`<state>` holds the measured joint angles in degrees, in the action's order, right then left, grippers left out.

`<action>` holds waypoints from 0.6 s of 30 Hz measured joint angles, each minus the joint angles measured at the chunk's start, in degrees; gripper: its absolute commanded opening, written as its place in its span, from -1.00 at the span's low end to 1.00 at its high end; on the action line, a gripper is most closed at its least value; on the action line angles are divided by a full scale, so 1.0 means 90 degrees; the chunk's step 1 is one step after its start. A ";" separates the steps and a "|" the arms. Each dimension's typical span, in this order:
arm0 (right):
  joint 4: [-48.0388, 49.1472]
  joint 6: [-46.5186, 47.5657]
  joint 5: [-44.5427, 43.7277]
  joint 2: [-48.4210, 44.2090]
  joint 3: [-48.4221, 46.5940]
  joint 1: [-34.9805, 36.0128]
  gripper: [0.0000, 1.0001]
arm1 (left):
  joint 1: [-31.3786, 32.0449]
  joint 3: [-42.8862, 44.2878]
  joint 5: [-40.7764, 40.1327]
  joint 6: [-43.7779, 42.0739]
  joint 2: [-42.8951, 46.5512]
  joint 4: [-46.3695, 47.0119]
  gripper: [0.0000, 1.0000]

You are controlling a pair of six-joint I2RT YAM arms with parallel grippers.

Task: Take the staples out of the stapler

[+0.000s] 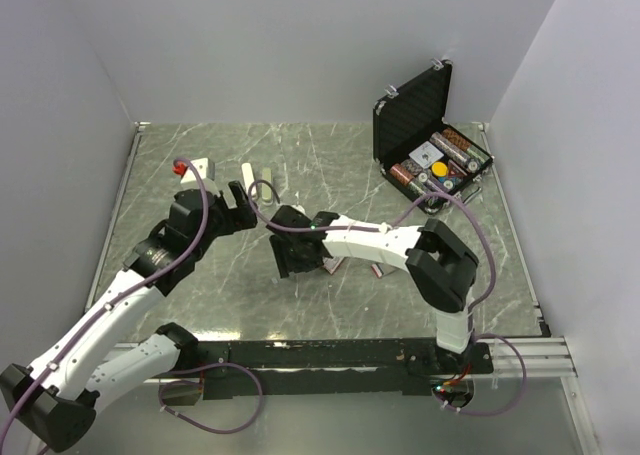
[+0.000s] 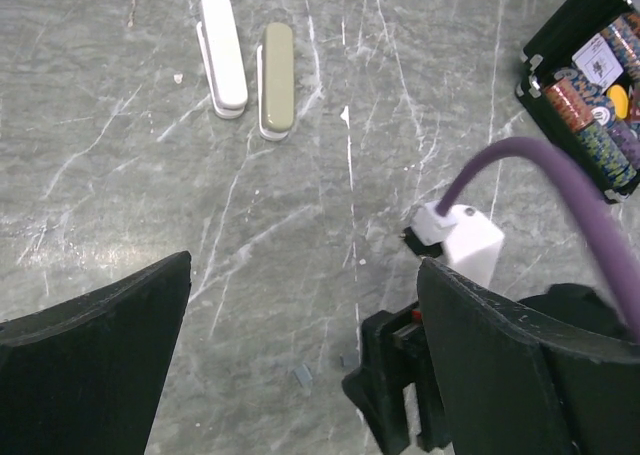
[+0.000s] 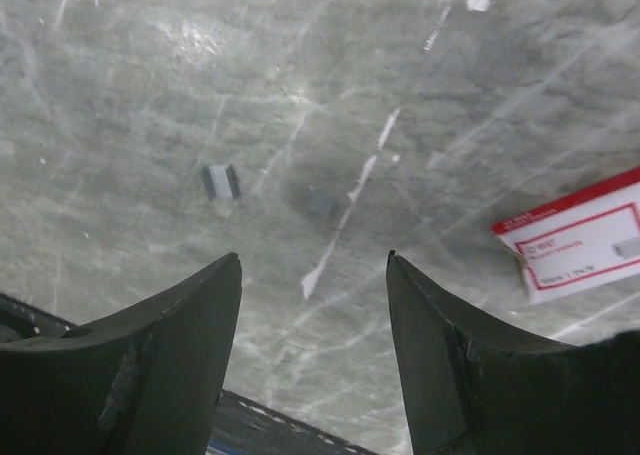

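Note:
Two closed staplers lie side by side on the marble table, one white point(image 2: 222, 55) and one olive-grey point(image 2: 277, 80); from above they show as the white stapler point(image 1: 248, 178) and the olive-grey stapler point(image 1: 267, 178). A short grey staple strip point(image 3: 220, 181) lies loose on the table, with a fainter strip point(image 3: 320, 203) beside it. The left wrist view shows the same staple strip point(image 2: 303, 376). My left gripper point(image 2: 305, 265) hangs wide open above the table, holding nothing. My right gripper point(image 3: 313, 259) is open too, hovering just short of the strips, nothing between its fingers.
A pink-and-white box point(image 3: 580, 237) lies to the right of my right gripper, partly under that arm point(image 1: 335, 266). An open black case point(image 1: 425, 145) of poker chips stands at the back right. The two grippers point(image 1: 262, 225) hang close together. A small white block point(image 1: 198, 167) sits on my left arm's wrist.

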<state>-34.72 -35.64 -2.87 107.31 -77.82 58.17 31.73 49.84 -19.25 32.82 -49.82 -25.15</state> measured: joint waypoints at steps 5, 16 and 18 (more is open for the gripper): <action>-0.0117 -0.0328 -0.0187 0.0423 -0.0376 0.0155 0.34 | -0.0022 -0.0027 -0.0015 0.0063 0.0153 -0.0002 0.99; -0.0551 -0.0823 -0.0471 0.0784 -0.0646 0.0187 0.23 | -0.0046 -0.0087 0.0034 0.0100 0.0187 -0.0029 0.99; -0.0573 -0.0855 -0.0466 0.0840 -0.0748 0.0187 0.20 | -0.0053 -0.0087 0.0034 0.0102 0.0187 -0.0027 0.99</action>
<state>-39.88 -43.33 -7.07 114.87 -84.55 59.86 31.24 49.06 -18.94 33.74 -48.14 -25.39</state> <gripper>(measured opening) 0.622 0.993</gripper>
